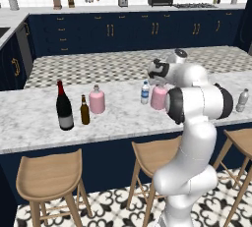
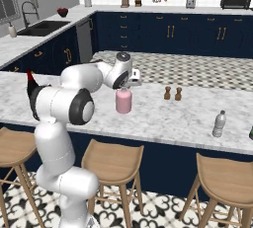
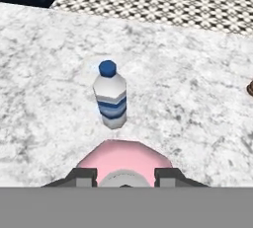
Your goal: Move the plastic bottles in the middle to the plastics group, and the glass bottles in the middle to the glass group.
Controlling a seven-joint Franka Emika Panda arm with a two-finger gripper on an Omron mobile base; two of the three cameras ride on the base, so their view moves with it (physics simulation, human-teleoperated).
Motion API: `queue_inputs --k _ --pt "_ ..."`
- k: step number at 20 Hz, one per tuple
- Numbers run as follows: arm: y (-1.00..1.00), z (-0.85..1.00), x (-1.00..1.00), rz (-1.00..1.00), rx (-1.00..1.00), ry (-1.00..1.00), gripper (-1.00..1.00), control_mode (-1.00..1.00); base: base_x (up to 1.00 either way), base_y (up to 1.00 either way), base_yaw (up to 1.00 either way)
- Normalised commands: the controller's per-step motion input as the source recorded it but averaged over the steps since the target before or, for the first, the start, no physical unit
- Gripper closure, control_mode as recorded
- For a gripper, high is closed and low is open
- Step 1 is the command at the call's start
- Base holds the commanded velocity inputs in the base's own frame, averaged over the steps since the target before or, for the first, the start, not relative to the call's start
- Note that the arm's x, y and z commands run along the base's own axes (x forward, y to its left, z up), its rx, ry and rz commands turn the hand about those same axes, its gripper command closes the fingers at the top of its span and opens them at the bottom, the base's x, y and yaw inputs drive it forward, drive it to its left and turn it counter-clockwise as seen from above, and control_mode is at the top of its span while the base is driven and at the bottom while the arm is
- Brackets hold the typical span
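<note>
My gripper (image 1: pixel 158 84) (image 2: pixel 124 89) (image 3: pixel 126 176) hangs over a squat pink glass bottle (image 1: pixel 158 98) (image 2: pixel 123 102) (image 3: pixel 123 157) in the middle of the marble counter. It is shut on that bottle's pale stopper, one fingertip (image 3: pixel 81 175) on each side. The small blue-labelled plastic bottle (image 1: pixel 145 93) (image 3: pixel 111 98) stands just to its left in the left base view. A second pink bottle (image 1: pixel 97 99) stands beside the brown beer bottle (image 1: pixel 84 110) and the black wine bottle (image 1: pixel 64 108). The plain greyish plastic bottle (image 1: pixel 242 100) (image 2: pixel 219 124) stands far right.
Two brown shakers (image 2: pixel 173 94) stand on the counter behind and to the right of the held bottle. Wooden stools (image 1: pixel 49 177) line the counter's near side. Bare marble (image 2: pixel 178 118) lies between the held bottle and the greyish bottle.
</note>
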Motion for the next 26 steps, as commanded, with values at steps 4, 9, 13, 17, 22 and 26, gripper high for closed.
queue_inputs --k 4,9,13,17,22,26 --pt "0.96 0.13 -0.04 0.05 -0.02 -0.02 1.0 -1.0 0.0 0.0 0.0" --pt "1.0 0.1 -0.01 0.05 -0.05 0.0 1.0 -1.0 0.0 0.0 0.0" --pt "1.0 0.12 -0.13 0.07 -0.07 0.01 1.0 -1.0 0.0 0.0 0.0" --pt "0.83 0.03 -0.28 0.11 -0.04 0.02 1.0 -1.0 0.0 0.0 0.0" --pt "0.36 0.0 -0.35 0.17 0.0 0.0 1.0 -1.0 0.0 0.0 0.0" --pt "0.13 0.0 -0.31 0.17 0.01 0.0 1.0 -1.0 0.0 0.0 0.0"
